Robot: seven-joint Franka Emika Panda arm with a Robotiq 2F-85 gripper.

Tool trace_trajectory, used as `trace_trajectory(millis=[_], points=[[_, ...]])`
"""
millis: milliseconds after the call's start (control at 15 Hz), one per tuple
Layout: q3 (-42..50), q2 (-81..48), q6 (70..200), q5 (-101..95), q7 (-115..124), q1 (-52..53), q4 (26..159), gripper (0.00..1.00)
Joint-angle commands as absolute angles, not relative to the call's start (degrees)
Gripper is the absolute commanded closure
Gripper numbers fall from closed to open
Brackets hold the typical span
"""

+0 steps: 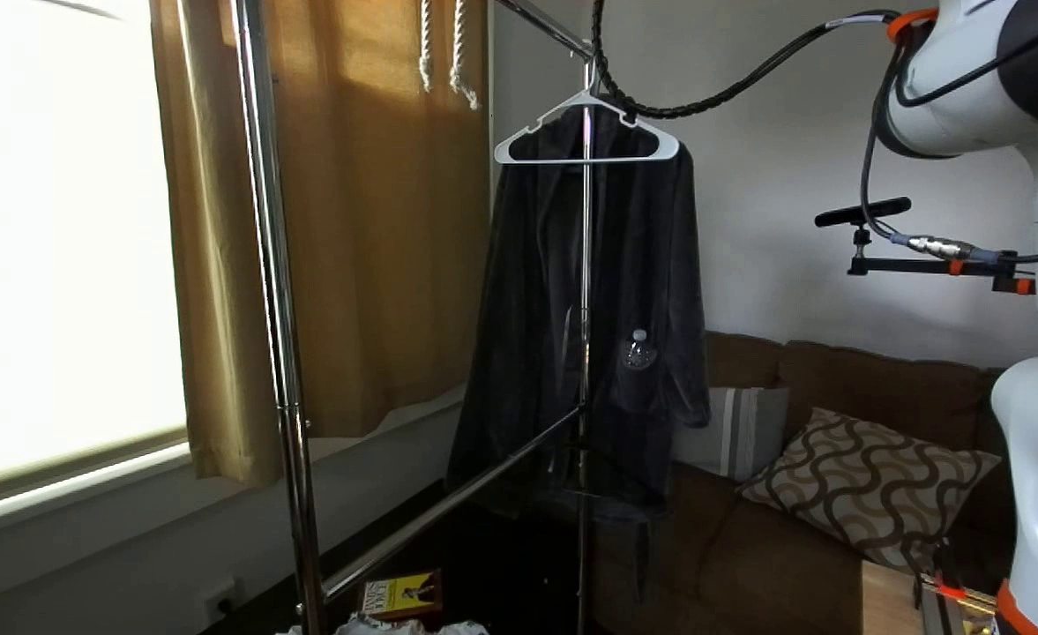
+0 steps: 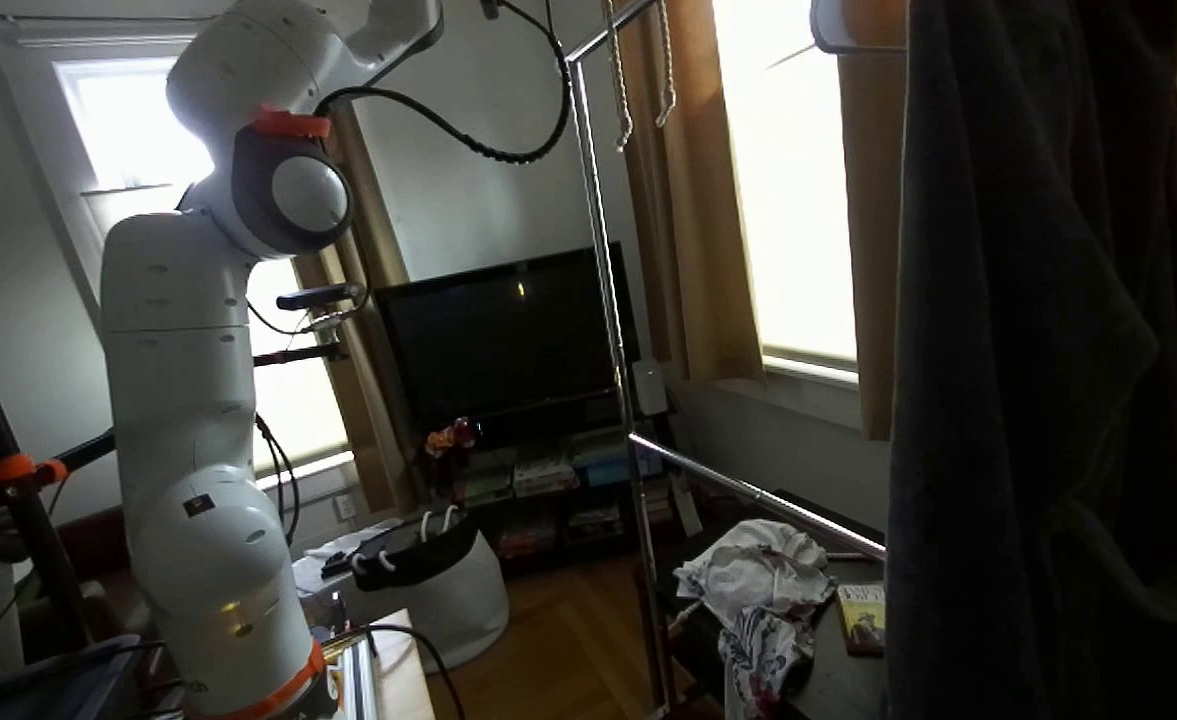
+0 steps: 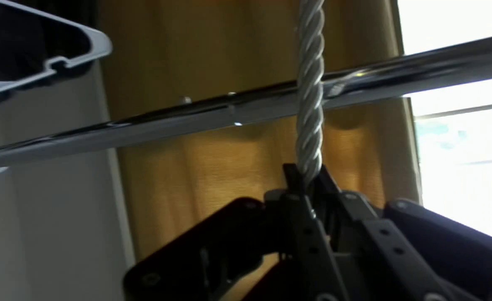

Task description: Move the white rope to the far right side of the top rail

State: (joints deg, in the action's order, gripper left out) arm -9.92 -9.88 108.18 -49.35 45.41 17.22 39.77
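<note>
Pinching the white rope [image 3: 310, 83] between jaws drawn together, the gripper [image 3: 307, 176] is near the top rail [image 3: 166, 121]; ahead of its grip the rope crosses in front of the rail in the wrist view. A white hanger [image 3: 99, 44] is beyond, to its left.

White rope [image 3: 310, 83]: bumpy, twisted string
Top rail [image 3: 250, 108]: shiny, smooth metal
Hanger [image 1: 558, 161]: smooth plastic
Dark robe [image 1: 523, 282]: fuzzy-looking cloth
Curtain [image 1: 369, 229]: matt cloth

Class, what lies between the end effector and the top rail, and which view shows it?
The wrist view shows a stretch of white rope, held by the end effector, with curtain behind.
</note>
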Motion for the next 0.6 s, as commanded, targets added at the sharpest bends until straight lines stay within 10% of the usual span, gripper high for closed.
trace_trajectory(millis=[0,533], points=[[-9.4,-8.8,106.8,-49.9,46.3,17.0,41.0,0.89],[-5.9,-2.6,118.9,-26.7,37.0,3.8,48.5,0.97]])
